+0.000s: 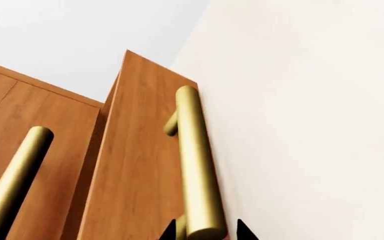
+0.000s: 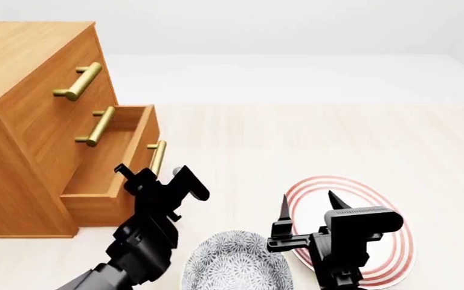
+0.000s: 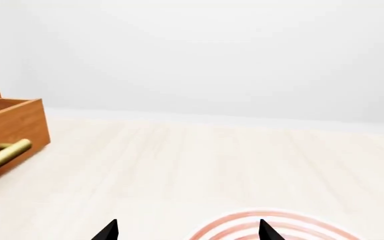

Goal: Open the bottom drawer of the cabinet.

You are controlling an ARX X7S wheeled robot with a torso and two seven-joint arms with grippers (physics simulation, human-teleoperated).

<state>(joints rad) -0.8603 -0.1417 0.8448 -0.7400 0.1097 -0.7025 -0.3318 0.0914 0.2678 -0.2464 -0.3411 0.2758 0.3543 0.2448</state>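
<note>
From the head camera I see the boxy orange-brown wood-grain cabinet (image 2: 31, 121) standing at the far left on the pale floor (image 2: 296, 139), its three drawers each carrying a brass bar handle. The bottom drawer (image 2: 107, 175), the lowest orange-brown wooden box with a plain front, is pulled well out toward the right; its interior shows bare wood and I can see nothing lying in it. The two drawers above it sit flush in the cabinet face.

My left pincer (image 2: 155, 175) is at the bottom drawer's brass bar handle (image 2: 157, 157). In the left wrist view that handle (image 1: 197, 165) runs between the two black fingertips (image 1: 168, 232), which stand one on either side of the bar, close to it; I cannot tell whether the pads are actually pressing on the brass. The middle drawer's brass handle (image 1: 15, 180) shows beside it in that view.

My right pincer (image 2: 307, 208) hangs well apart from the cabinet, over the near right part of the floor, its pointed black fingers spread wide with nothing between them. Under it lies a round white plate with red concentric rings (image 2: 377, 241); the right wrist view catches the plate's far rim (image 3: 272, 220) between the fingertips. Just left of the plate, near my torso, sits a grey-and-white patterned bowl (image 2: 232, 263); I cannot make out anything inside it.

Nothing lies on the floor in front of the open drawer. I can read no writing or labels on anything.
</note>
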